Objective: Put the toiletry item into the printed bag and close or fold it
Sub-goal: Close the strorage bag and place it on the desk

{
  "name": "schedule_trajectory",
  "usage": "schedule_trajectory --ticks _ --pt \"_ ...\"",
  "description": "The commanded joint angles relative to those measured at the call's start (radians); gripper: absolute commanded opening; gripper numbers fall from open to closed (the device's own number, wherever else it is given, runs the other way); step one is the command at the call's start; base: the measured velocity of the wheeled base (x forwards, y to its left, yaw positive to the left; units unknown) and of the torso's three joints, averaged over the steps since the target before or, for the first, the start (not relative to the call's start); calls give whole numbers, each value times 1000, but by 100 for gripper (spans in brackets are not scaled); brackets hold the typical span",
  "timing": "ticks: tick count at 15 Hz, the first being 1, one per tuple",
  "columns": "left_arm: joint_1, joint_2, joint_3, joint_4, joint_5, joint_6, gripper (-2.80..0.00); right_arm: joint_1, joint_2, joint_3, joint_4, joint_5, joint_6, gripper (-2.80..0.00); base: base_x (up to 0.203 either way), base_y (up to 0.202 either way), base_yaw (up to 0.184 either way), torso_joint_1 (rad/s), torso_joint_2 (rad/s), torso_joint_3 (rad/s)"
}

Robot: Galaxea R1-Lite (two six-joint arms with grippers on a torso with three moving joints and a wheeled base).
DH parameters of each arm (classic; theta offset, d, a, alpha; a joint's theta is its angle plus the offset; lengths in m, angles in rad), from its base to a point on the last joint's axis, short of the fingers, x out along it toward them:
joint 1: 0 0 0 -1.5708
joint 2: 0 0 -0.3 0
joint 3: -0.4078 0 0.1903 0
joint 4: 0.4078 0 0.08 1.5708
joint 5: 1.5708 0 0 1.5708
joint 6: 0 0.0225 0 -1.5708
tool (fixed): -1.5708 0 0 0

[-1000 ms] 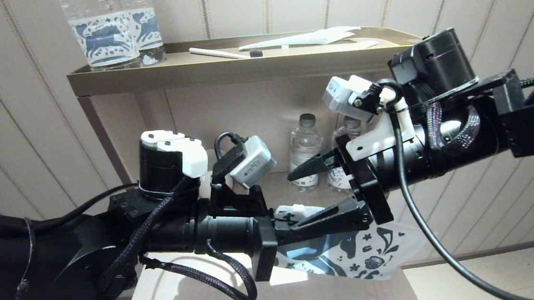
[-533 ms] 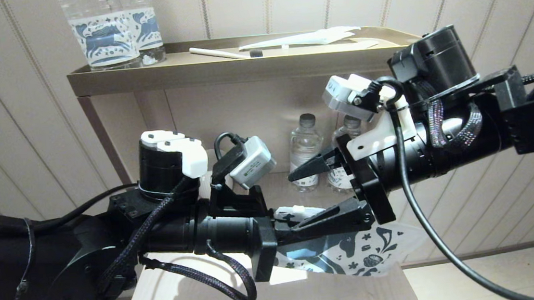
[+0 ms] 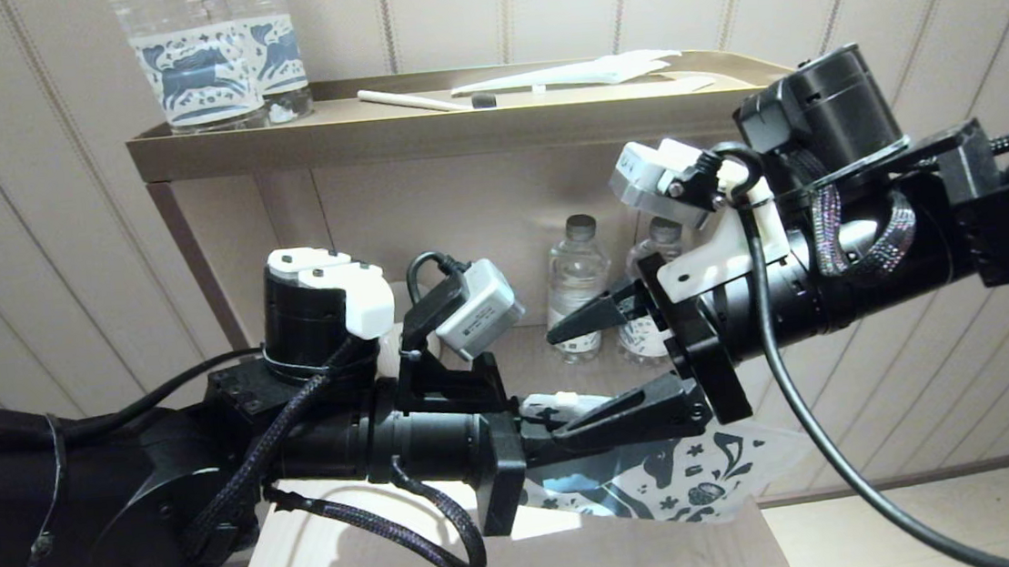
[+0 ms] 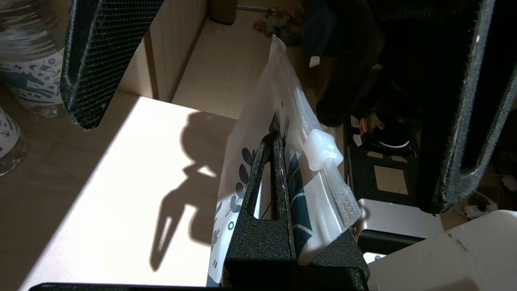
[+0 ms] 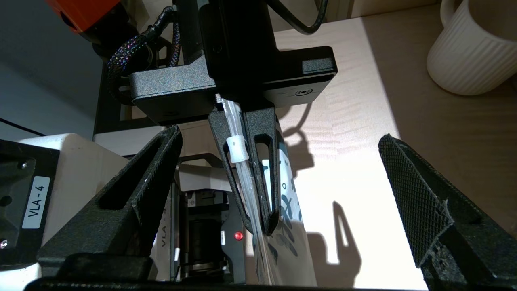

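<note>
The printed bag (image 3: 695,477), white with dark blue leaf motifs, hangs in the air over the pale table. My left gripper (image 3: 591,436) is shut on its top edge. In the left wrist view the bag (image 4: 258,121) is pinched beside its white zip slider (image 4: 321,149). My right gripper (image 3: 581,373) is open and straddles the left gripper's fingers without touching the bag. The right wrist view shows the right gripper (image 5: 280,137) spread wide, with the bag (image 5: 291,250) and slider (image 5: 237,148) between its fingers. The pale-handled toothbrush lies on the top shelf.
Behind stands a gold shelf unit (image 3: 454,128). Its top holds a cream-handled, black-headed toothbrush (image 3: 415,100), a plain white wrapper (image 3: 577,71) and large water bottles (image 3: 193,64). Small bottles (image 3: 573,287) stand on the lower shelf. A white ribbed mug (image 5: 472,48) sits on the table (image 3: 511,566).
My right gripper has barely moved, still open. The left gripper and the bag have stayed almost still.
</note>
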State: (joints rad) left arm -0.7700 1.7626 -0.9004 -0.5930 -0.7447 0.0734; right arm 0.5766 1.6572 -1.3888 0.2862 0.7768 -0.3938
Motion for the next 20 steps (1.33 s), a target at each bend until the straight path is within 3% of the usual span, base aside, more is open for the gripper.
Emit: schedule_trajectory --ticks 1,2,13,20 --pt "0 0 0 -4 -4 0 -280 0 1 -6 7 6 -2 0 0 0 0 0 0 0" --pt "-1 -1 0 -4 -4 0 -280 0 3 -7 7 6 0 -280 0 0 0 0 0 0" --pt "-2 0 2 -4 -4 2 -280 18 6 3 4 6 -5 -280 0 0 0 0 0 0" --pt "-2 6 0 -4 -4 2 -280 -12 -57 60 5 6 -7 -280 0 0 0 0 0 0"
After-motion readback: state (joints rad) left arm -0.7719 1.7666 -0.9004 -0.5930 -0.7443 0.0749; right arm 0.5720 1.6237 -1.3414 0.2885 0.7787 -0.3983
